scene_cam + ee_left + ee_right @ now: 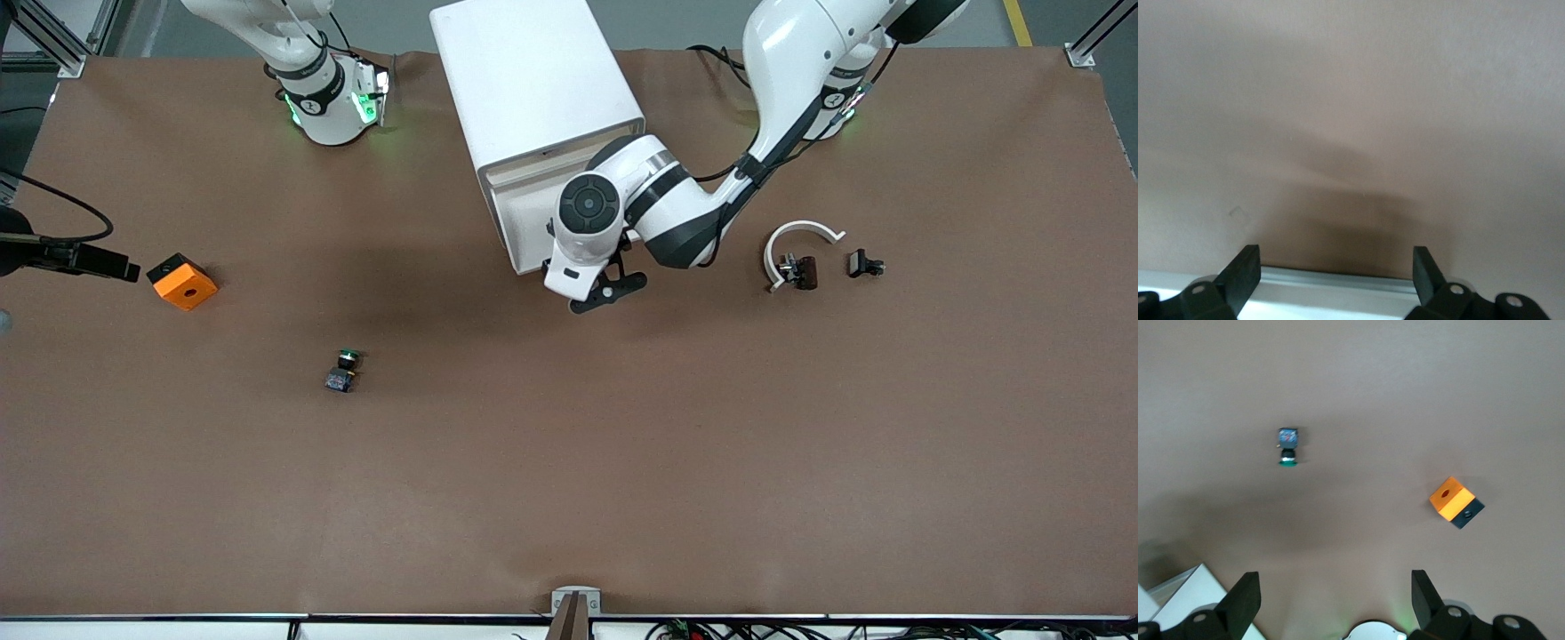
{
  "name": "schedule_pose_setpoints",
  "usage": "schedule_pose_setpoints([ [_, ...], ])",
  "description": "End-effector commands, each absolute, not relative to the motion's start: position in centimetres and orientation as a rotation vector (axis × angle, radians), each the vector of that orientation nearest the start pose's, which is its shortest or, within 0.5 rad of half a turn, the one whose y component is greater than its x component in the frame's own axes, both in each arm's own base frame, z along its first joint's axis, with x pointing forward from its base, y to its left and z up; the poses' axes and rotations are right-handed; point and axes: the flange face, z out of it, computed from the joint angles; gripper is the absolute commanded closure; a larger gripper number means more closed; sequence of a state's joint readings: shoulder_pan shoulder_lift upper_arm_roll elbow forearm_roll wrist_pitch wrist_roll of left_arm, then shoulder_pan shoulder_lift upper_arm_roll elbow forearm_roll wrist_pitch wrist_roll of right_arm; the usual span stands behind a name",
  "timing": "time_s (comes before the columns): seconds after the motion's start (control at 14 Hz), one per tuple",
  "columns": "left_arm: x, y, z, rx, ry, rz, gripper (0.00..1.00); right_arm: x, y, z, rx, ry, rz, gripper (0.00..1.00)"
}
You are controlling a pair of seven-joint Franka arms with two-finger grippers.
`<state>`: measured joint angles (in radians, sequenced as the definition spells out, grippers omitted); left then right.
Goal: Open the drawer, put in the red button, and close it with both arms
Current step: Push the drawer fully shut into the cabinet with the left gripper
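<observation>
The left hand (613, 289) stands open and empty, low over the brown surface (622, 444) right at the lower front edge of the white cabinet (533, 107); its fingers (1245, 273) show wide apart over bare surface. The cabinet's drawers are hidden by the arm, so I cannot tell whether the second one is out.

The right hand (1335, 600) waits open and empty, high near its base. Below it lie a green-capped button (345, 370) and an orange block (182, 281).

No red cap is plainly visible. Small dark parts (800, 269) lie by a white curved piece (796, 238) toward the left arm's end.
</observation>
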<state>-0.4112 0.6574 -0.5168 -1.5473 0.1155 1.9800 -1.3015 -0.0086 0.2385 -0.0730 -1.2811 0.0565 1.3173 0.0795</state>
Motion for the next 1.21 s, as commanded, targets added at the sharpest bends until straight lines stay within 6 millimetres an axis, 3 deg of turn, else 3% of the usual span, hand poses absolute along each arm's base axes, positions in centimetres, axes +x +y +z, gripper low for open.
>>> schedule_pose_setpoints([
  [0.0,43.0,-52.4,28.8,-3.019,-0.589,0.45,0.0,58.0,-3.6,63.7,-3.046,0.237,0.218,0.0],
  [0.36,40.7,-53.9,28.8,-3.013,-0.604,0.586,0.0,54.8,-4.0,67.6,-3.071,0.237,0.103,0.0],
  [0.79,39.1,-55.0,28.7,-2.967,-0.707,0.82,0.0,53.8,-4.6,66.0,-3.091,0.245,0.137,0.0],
  [1.0,38.8,-55.2,28.1,-2.935,-0.753,0.92,0.0,52.1,-4.7,66.8,-3.084,0.247,0.125,0.0],
  [1.14,38.7,-55.4,28.1,-2.922,-0.78,0.972,0.0,52.0,-4.8,66.9,-3.08,0.253,0.125,0.0],
])
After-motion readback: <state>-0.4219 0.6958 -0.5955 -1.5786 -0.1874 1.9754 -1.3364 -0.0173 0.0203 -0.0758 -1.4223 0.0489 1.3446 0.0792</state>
